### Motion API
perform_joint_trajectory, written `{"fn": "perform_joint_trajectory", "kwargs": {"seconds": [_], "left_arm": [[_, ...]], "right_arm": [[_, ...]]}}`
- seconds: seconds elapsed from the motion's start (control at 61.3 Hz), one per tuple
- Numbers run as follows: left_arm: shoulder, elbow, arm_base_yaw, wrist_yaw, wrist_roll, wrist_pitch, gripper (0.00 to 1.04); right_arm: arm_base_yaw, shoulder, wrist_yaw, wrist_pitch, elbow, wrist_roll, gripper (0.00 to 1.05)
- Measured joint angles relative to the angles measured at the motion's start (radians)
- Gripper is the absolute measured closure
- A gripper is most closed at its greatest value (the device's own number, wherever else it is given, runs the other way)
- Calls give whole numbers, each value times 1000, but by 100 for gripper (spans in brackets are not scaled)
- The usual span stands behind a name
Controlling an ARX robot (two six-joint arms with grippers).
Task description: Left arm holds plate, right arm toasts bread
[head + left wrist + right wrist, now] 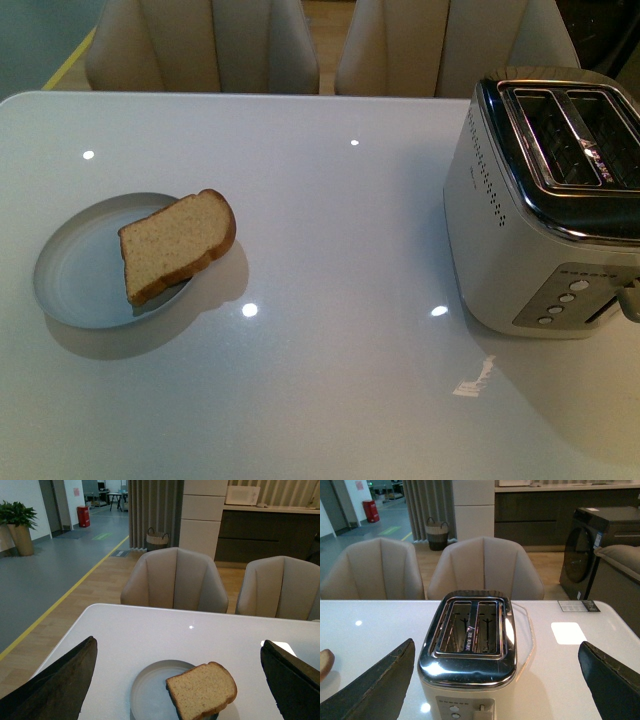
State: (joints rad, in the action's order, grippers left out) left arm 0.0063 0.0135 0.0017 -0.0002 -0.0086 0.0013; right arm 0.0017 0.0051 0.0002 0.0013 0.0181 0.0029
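Bread point(177, 245): laid on plate point(70, 285), left of toaster point(520, 220) (unloaded); toasting not begun. Left claw point(178, 642), right claw point(497, 645): held spread, empty.

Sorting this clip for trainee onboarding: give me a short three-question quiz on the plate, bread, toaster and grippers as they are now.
1. True or false: the bread lies wholly inside the plate.
2. The toaster slots hold: A) one slice, B) two slices, C) nothing.
3. Fill in: the left gripper and right gripper are both ____.

Key: 1 false, the bread sticks out over the rim on the toaster side. 2 C. 3 open, holding nothing.
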Motion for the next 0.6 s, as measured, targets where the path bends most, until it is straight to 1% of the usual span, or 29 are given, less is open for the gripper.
{"fn": "perform_joint_trajectory", "kwargs": {"seconds": [0.571, 0.588, 0.604], "left_arm": [[0, 0, 0, 0, 0, 0, 7], [0, 0, 0, 1, 0, 0, 7], [18, 10, 6, 26, -17, -31, 7]], "right_arm": [[0, 0, 0, 0, 0, 0, 9], [0, 0, 0, 0, 0, 0, 9], [0, 0, 0, 0, 0, 0, 9]]}}
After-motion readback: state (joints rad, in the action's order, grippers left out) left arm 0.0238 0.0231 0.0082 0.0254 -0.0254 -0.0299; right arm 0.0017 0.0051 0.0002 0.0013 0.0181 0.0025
